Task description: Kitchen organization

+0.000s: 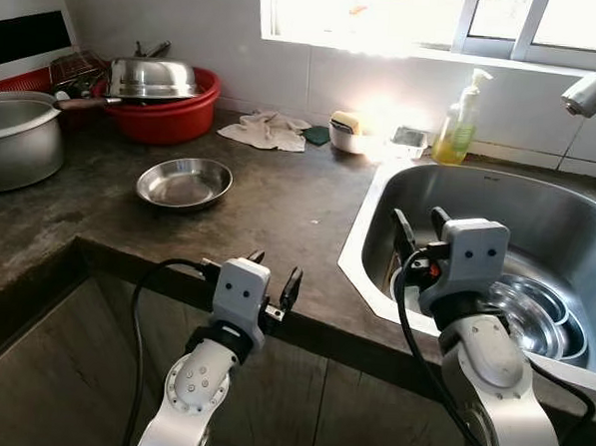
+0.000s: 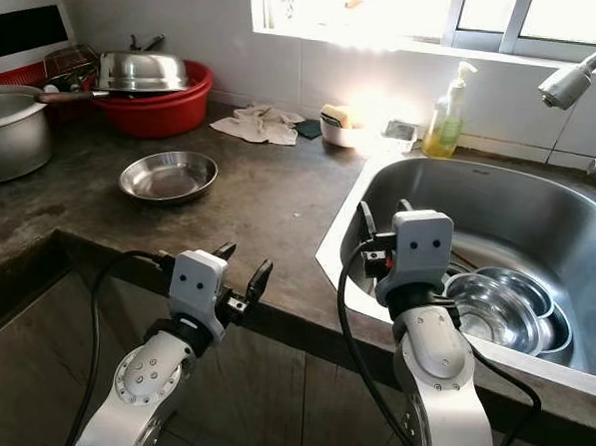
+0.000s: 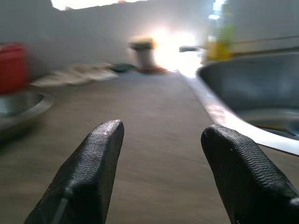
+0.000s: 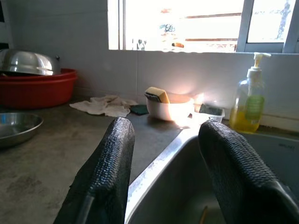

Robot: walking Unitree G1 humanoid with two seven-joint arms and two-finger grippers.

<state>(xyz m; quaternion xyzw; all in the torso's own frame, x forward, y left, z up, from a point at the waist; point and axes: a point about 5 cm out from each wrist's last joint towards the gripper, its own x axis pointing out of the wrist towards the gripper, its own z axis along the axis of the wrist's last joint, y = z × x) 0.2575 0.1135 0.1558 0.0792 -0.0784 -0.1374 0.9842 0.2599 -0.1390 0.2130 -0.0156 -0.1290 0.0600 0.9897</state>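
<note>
A shallow steel bowl [image 1: 184, 182] sits on the dark countertop [image 1: 279, 202], left of the steel sink [image 1: 539, 211]. Stacked steel bowls [image 1: 533, 313] lie in the sink's bottom. My left gripper [image 1: 273, 276] is open at the counter's front edge, nothing between its fingers [image 3: 88, 172]. My right gripper [image 1: 421, 223] is open too, held above the sink's left rim with empty fingers [image 4: 105, 172]. The steel bowl [image 4: 16, 127] also appears at the side of the right wrist view.
At the back left stand a red basin [image 1: 169, 111] holding a steel lid [image 1: 151, 77] and a large pot [image 1: 17, 138]. A rag [image 1: 268, 130], a sponge in a white bowl [image 1: 345, 128] and a soap bottle [image 1: 460, 122] line the wall. A faucet [image 1: 592, 94] overhangs the sink.
</note>
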